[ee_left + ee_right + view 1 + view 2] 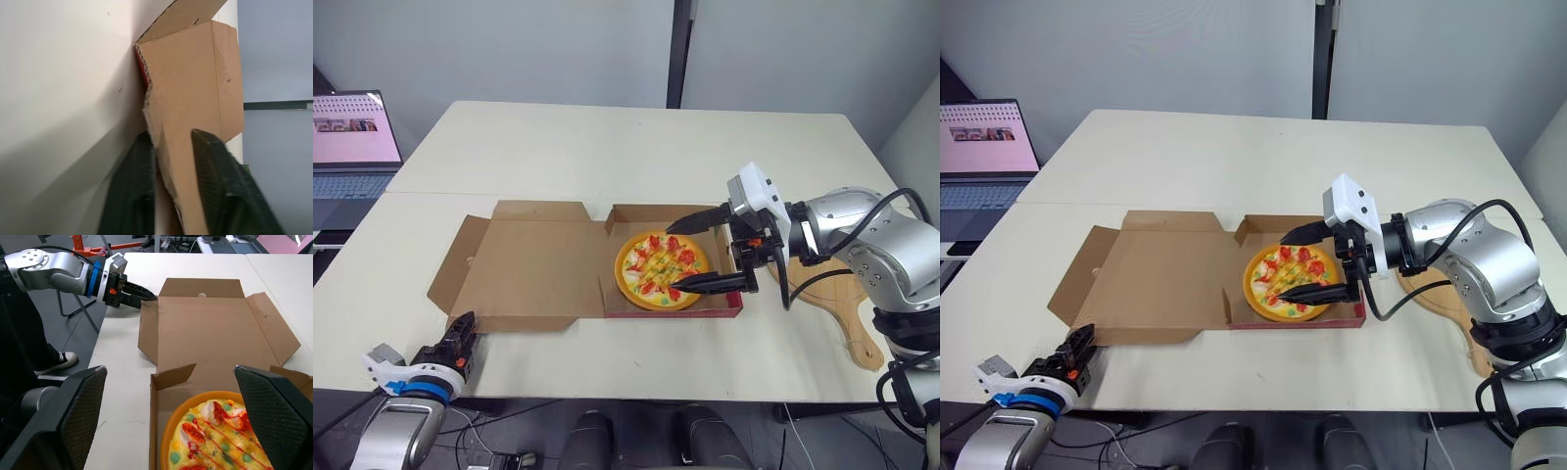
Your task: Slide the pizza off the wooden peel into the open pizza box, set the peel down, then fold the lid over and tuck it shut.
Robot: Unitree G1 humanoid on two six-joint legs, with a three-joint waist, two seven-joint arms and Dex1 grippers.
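The pizza box [677, 310] lies open on the table [607, 147], lid [529, 264] flat to the robot's left, pizza [661, 269] already in the base, peel [847, 304] set down beside it. With the left gripper [467, 325] pinching the lid's near corner, I'd swing it over about the hinge only once the right gripper [673, 258], spread wide above the pizza, clears.

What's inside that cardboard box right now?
A pizza lies in the tray half of the box, between the open fingers of the right gripper. The tray floor beneath the pizza is covered, so I can't see it.
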